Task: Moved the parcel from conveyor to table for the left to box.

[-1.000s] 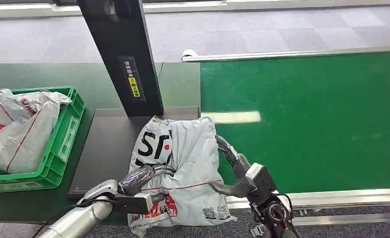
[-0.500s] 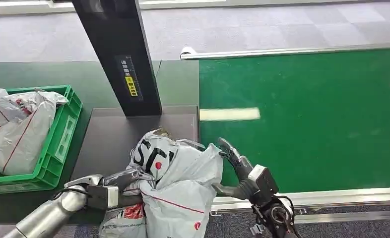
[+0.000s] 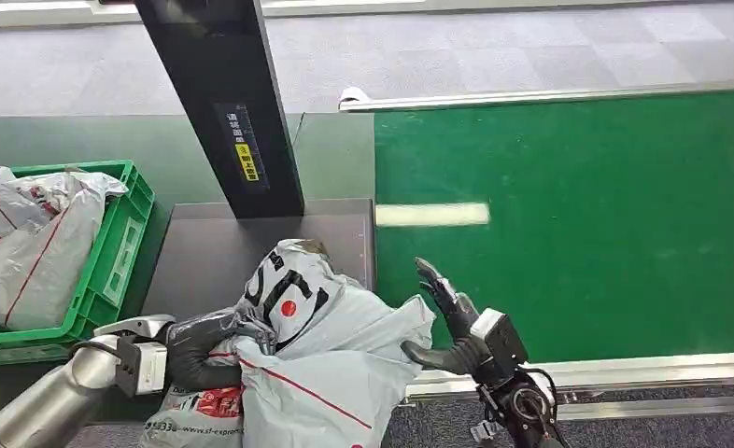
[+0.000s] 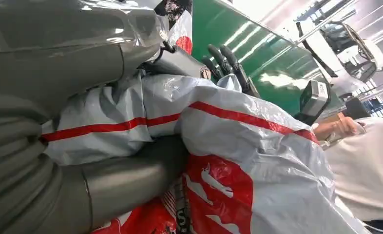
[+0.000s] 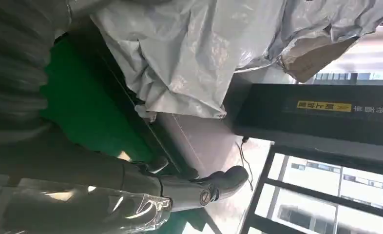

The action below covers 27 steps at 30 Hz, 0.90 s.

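A grey plastic parcel (image 3: 331,350) with red stripes and black letters hangs partly over the near edge of the dark table plate (image 3: 204,257). My left hand (image 3: 200,341) grips the parcel's left side, the film bunched between thumb and fingers. The left wrist view shows that grip close up on the parcel (image 4: 238,141). At the parcel's right edge, over the green conveyor belt (image 3: 578,224), my right hand (image 3: 452,322) has its fingers spread and holds nothing. The right wrist view has the parcel (image 5: 189,53) beyond my right hand (image 5: 131,180).
A green crate (image 3: 125,238) holding other grey parcels stands at the left on the table. A black post (image 3: 218,103) rises behind the dark plate. A person's hand (image 4: 338,127) and white clothing show beyond the parcel in the left wrist view.
My left hand has lifted the parcel's left side, bunching it up. My right hand has stayed almost in place as the parcel's edge stayed close to it.
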Motion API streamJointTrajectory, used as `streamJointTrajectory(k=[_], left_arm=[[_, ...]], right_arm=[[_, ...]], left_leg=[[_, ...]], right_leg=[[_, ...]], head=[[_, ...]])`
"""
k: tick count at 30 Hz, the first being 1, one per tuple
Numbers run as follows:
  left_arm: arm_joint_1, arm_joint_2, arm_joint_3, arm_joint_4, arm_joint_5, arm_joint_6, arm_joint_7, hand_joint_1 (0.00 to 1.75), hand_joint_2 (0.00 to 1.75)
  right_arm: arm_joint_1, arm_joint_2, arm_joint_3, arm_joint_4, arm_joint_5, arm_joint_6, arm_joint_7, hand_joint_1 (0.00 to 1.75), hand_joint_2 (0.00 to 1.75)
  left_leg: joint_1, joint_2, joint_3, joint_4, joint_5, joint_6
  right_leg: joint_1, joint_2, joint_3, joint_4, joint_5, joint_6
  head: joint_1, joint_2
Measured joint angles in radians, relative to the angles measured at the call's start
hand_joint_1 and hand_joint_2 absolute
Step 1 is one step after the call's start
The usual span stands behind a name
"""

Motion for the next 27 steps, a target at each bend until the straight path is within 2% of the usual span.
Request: streamJointTrajectory(k=[3,5,9,13,16,19,22,27], left_arm=[[-0.017,-0.001,0.005,-0.022,0.054,-0.048,-0.039,1.75,1.75],[-0.055,-0.016,0.024,-0.056,0.066,-0.04,0.006,1.75,1.75],[-0.126,-0.087,0.09,-0.135,-0.112,0.093,0.102,1.75,1.75],[-0.224,-0.105,0.186,-0.153,-0.199,0.166,0.166,1.75,1.75],[-0.267,-0.096,0.261,-0.14,-0.353,0.255,0.195,1.75,1.75],[-0.321,-0.074,0.309,-0.069,-0.555,0.405,0.231,1.75,1.75],[-0.388,-0.033,0.34,0.058,-0.705,0.596,0.229,1.75,1.75],[-0.425,0.043,0.394,0.224,-0.824,0.803,0.22,1.75,1.75]], right_arm=[[0.012,-0.002,-0.008,-0.014,-0.006,-0.014,0.003,0.0,1.75],[0.029,-0.003,-0.02,-0.035,-0.009,-0.021,0.006,0.0,1.75],[0.062,-0.004,-0.056,-0.078,-0.012,-0.03,0.012,0.0,1.75],[0.095,-0.003,-0.086,-0.113,-0.006,-0.031,0.018,0.0,1.75],[0.122,-0.003,-0.105,-0.138,0.0,-0.031,0.018,0.0,1.75],[0.137,-0.003,-0.114,-0.156,0.004,-0.027,0.018,0.0,1.75],[0.142,-0.004,-0.114,-0.161,0.003,-0.021,0.017,0.0,1.75],[0.15,-0.004,-0.11,-0.161,0.0,-0.019,0.008,0.0,1.75]], left_leg=[[0.0,-0.001,-0.001,0.0,0.0,0.0],[0.0,-0.001,-0.001,0.001,0.0,0.0],[0.0,0.0,-0.002,0.001,0.0,0.0],[0.0,0.0,-0.002,0.001,0.0,0.0],[0.001,0.001,-0.001,0.001,0.0,0.0],[0.002,0.001,-0.002,0.0,0.0,-0.001],[0.002,0.004,-0.002,0.0,0.001,-0.001],[0.002,0.006,-0.002,0.0,0.0,-0.001]], right_leg=[[0.0,0.0,-0.001,0.0,0.0,0.0],[0.0,0.0,-0.001,0.0,0.0,0.0],[-0.001,0.0,-0.001,0.0,0.001,0.0],[-0.001,0.002,-0.002,0.0,0.001,0.0],[0.001,0.002,-0.002,0.0,0.001,0.0],[0.002,0.003,-0.003,0.0,0.001,0.0],[0.002,0.005,-0.003,0.001,0.002,-0.001],[0.002,0.008,-0.003,0.001,0.002,-0.001]], head=[[0.0,0.0],[0.0,0.0],[0.001,0.0],[0.0,0.0],[0.0,0.0],[0.0,0.0],[0.0,0.0],[0.0,0.0]])
